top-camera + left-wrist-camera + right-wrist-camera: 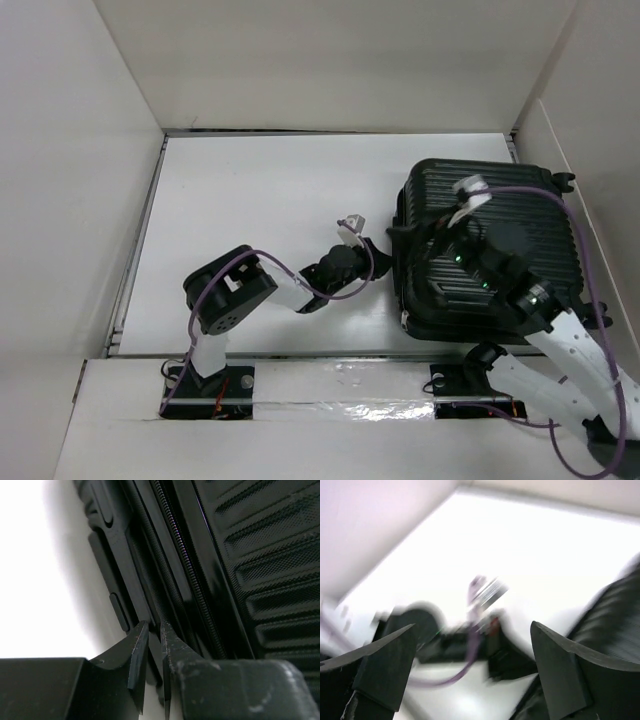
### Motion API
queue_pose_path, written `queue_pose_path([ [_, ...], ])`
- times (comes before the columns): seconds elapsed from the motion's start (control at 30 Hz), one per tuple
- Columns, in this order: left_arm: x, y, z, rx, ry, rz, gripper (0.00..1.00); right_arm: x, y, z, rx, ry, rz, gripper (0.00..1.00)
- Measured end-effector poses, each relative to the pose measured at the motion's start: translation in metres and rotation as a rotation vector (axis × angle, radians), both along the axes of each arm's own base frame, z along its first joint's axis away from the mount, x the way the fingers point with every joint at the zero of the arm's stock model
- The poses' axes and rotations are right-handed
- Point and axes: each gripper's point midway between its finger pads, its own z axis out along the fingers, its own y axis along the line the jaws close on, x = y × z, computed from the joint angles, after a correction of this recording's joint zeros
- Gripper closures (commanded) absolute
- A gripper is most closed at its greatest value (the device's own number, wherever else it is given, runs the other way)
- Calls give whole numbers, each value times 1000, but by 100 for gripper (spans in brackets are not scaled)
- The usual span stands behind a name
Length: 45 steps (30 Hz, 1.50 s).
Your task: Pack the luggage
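Black luggage (pixel 485 250) closed, insides hidden; L pincer (pixel 152 628) at zip; R-wrist view blurry.

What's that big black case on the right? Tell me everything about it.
The luggage is a black hard-shell suitcase, ribbed, with rounded corners and a zipper seam round its side. It lies flat and closed on the white table. The left gripper, tips nearly closed, sits at its left side seam; the right gripper hangs open above it.

- Black ribbed suitcase (pixel 520 220) lies closed at 3 o'clock on the white table (pixel 260 190)
- Left arm (pixel 300 292) ends at its 9 o'clock edge
- Right arm (pixel 545 315) stretches over its lid
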Motion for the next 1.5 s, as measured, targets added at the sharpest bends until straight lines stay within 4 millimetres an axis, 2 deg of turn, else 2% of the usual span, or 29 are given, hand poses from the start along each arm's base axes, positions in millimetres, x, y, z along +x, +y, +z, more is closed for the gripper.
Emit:
queue_pose_path([
  [0.07,-8,1,-1,-10,11,-29,100,29,-41,29,31,-53,-163,2],
  [0.1,-10,2,-1,-15,14,-36,100,42,-61,37,36,-66,-246,3],
  [0.17,-12,6,-1,-21,18,-45,100,68,-109,39,24,-63,-435,7],
  [0.3,-16,14,-1,-24,27,-60,100,98,-213,7,-21,40,-818,0],
  [0.37,-18,18,0,-29,34,-76,100,100,-262,-16,-35,105,-987,0],
  [0.47,-19,29,1,-35,46,-89,100,97,-320,-43,-19,196,-1165,0],
  [0.5,-18,36,-1,-24,49,-87,100,96,-334,-53,-10,227,-1209,0],
  [0.57,-16,65,-27,50,104,-48,100,97,-357,-61,5,244,-1269,0],
  [0.63,-17,96,-61,136,180,-1,100,98,-370,-66,20,254,-1301,0],
  [0.67,-17,107,-67,138,204,17,100,99,-373,-69,26,263,-1306,0],
  [0.83,-21,117,-66,148,211,25,100,119,-390,-79,74,303,-1295,0],
  [0.93,-26,114,-66,149,210,12,100,138,-388,-83,107,314,-1217,0],
  [1.03,-33,109,-65,154,205,-13,100,162,-376,-83,130,320,-1077,0],
  [1.13,-41,108,-63,152,203,-36,100,199,-353,-83,133,311,-888,0],
  [1.2,-47,110,-61,147,201,-50,100,223,-327,-84,95,298,-782,0],
  [1.27,-54,111,-57,143,194,-63,100,248,-290,-83,64,282,-669,0],
  [1.33,-63,111,-55,143,184,-80,100,273,-236,-81,43,274,-529,0],
  [1.43,-83,107,-54,151,175,-119,100,303,-135,-77,29,281,-278,1],
  [1.5,-94,105,-57,161,175,-140,100,313,-61,-70,16,296,-114,0],
])
